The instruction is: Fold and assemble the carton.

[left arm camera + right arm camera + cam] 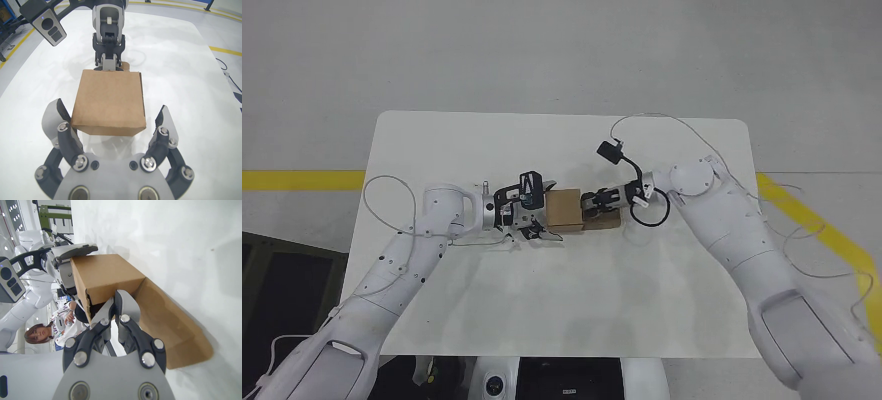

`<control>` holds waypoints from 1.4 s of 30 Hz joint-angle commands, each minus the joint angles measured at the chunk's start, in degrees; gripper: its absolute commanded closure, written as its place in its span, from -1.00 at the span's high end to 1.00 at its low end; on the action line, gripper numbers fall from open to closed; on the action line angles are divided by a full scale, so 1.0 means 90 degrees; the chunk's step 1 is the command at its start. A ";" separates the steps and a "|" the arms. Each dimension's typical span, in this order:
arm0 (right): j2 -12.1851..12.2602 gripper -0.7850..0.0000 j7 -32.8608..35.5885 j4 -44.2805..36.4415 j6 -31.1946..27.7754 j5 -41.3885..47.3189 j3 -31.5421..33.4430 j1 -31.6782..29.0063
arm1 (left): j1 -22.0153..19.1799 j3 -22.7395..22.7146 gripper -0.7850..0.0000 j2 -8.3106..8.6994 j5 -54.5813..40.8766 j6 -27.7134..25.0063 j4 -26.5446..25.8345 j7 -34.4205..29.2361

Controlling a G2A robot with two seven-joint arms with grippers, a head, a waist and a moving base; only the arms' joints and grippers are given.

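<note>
Carton is held closed-side up above the white table, between my two pincers, one at each end. Left pincer is spread wide and straddles the near end of the box. One finger touches the box's bottom corner on that side, while the other finger stands just clear of the opposite corner. Right pincer is at the far end from the left one, fingers pressed together, with the tips right at the edge of the open end. Can't tell whether any cardboard is nipped between them. Beside the right pincer a long brown flap sticks out above the table, still joined to the box at the fold. The box body reaches straight ahead from the right fingertips toward the left pincer.
</note>
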 commanded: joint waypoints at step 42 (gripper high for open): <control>0.0968 -0.33 -0.0365 -0.1920 0.0904 -0.1035 0.1498 -0.1554 | 0.0019 -0.0011 1.00 0.0023 0.0089 0.0033 -0.0010 0.0062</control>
